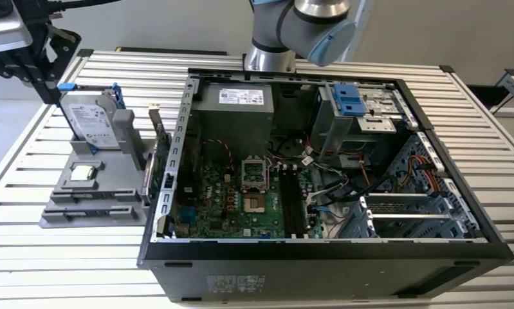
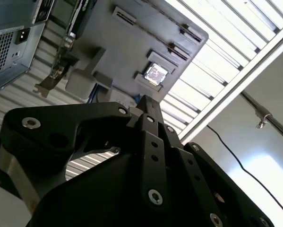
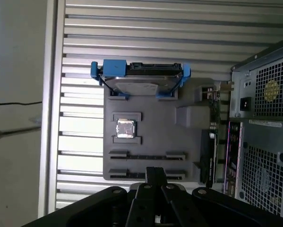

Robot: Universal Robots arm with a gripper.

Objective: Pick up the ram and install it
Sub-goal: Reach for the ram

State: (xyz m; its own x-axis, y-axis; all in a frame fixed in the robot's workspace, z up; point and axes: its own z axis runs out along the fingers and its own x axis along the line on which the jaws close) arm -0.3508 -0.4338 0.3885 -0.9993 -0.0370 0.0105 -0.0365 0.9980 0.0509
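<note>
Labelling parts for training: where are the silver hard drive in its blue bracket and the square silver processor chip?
Silver hard drive in blue bracket (image 3: pixel 140 87): first wrist view, on its silver face.
Square silver processor chip (image 3: pixel 125 128): first wrist view, centre of its lid.

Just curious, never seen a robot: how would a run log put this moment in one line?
hand: shut, empty | position: above grey parts tray | computer case: open

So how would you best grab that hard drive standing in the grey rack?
Probably by its top edge, coming straight down from above: the hard drive stands on edge in the grey rack, its flat faces free to pinch.
</note>
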